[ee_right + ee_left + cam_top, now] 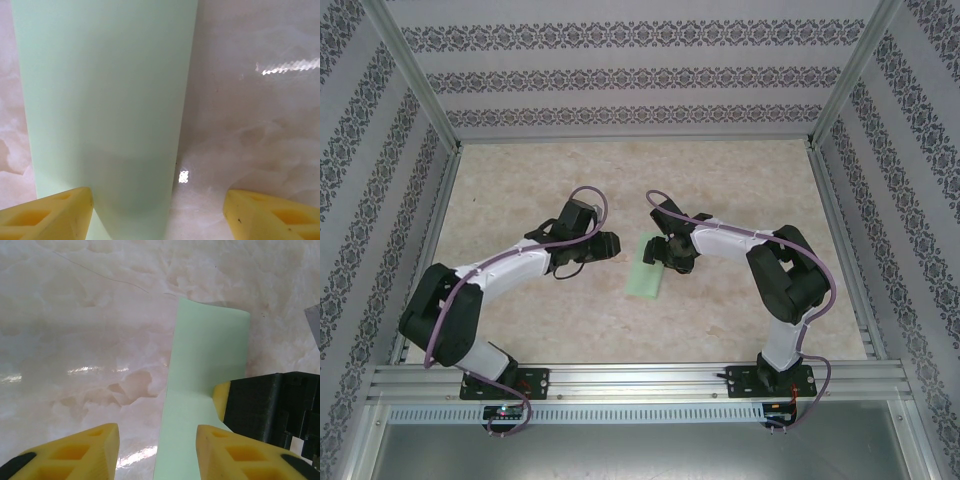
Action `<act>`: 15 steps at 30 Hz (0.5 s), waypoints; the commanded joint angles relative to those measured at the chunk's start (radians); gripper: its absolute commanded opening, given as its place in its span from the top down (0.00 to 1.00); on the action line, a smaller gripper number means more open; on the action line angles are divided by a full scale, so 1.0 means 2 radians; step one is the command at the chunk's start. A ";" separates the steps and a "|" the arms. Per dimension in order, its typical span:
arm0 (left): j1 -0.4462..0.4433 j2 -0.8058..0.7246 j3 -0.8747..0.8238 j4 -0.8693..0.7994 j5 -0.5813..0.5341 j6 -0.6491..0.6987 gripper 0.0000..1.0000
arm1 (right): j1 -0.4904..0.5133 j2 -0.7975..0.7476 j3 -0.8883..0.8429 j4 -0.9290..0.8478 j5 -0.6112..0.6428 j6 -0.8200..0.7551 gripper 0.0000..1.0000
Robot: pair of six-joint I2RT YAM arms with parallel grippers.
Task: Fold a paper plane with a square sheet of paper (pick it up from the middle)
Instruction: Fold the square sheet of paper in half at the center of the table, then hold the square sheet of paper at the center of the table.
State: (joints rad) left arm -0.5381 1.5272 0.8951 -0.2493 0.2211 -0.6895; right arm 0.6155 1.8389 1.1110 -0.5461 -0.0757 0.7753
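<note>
Patterned wallpaper walls point(620, 80) close in a marbled beige desk point(520, 180), where the pale green sheet of paper point(648, 266) lies flat near the middle as a long narrow strip. The left claw point(610, 243) sits just beside its left edge and the right claw point(655, 250) is over its far end. From the left wrist, the left claw's yellow fingers point(75, 452) stand apart, the strip's edge between them. The right claw point(159, 195) is spread wide, gripping nothing, its left finger over the paper.
</note>
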 commanded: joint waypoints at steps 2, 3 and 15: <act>-0.007 0.017 0.022 0.000 0.019 -0.005 0.60 | 0.003 0.043 -0.015 0.003 0.018 0.000 0.27; -0.008 0.022 0.025 0.002 0.022 -0.006 0.61 | 0.004 0.043 -0.015 0.002 0.019 0.000 0.27; -0.030 0.118 0.087 -0.004 0.065 -0.025 1.00 | 0.004 0.045 -0.016 0.005 0.019 0.005 0.27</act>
State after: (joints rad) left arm -0.5789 1.7279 1.0298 -0.2489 0.3134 -0.7170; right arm 0.6155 1.8423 1.1130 -0.5472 -0.0750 0.7757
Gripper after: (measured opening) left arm 0.064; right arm 0.726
